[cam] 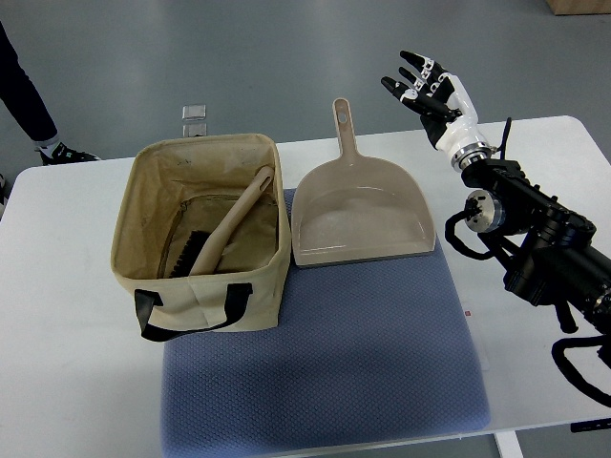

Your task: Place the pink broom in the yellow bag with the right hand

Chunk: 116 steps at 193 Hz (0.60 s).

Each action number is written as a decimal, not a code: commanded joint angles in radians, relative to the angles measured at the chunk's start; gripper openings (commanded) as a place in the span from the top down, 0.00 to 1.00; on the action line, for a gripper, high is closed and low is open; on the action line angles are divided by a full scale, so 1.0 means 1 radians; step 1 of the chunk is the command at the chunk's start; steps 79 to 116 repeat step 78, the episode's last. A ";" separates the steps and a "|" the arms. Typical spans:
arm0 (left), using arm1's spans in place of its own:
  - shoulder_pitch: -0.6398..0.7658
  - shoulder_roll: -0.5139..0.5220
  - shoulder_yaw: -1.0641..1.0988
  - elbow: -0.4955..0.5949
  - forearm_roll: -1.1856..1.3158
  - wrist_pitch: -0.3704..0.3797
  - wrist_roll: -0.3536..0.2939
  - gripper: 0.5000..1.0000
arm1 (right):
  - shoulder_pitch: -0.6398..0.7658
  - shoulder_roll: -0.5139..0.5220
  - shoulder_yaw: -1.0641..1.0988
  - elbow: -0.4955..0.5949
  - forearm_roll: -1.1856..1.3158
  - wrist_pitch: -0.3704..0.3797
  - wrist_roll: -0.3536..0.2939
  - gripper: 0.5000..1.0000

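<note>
My right robot hand point(427, 84) hangs up past the far edge of the desk point(67, 382), fingers spread and empty, well apart from everything on the desk. I read that as clear of the work: nothing is in its grasp, and the arm slants in from the right edge without crossing the bag.

The broom point(229, 227) lies inside the bag point(205, 229), bristles down near the bottom and handle leaning up against the far right wall, its tip near the rim. It slants because it is long for the bag, so the wall props it. The bag looks more beige than yellow, and the broom a pale pinkish tan.

The bag stands open on the left part of the blue mat point(325, 363), its black handle hanging down the near side. The dustpan point(361, 219) lies flat just beside it to the right, handle pointing away from me. I judge the task done. My left arm does not show.
</note>
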 commanded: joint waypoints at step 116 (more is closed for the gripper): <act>0.000 0.000 0.000 0.000 0.000 0.000 0.000 0.00 | -0.013 0.012 0.065 0.000 0.013 -0.028 0.008 0.14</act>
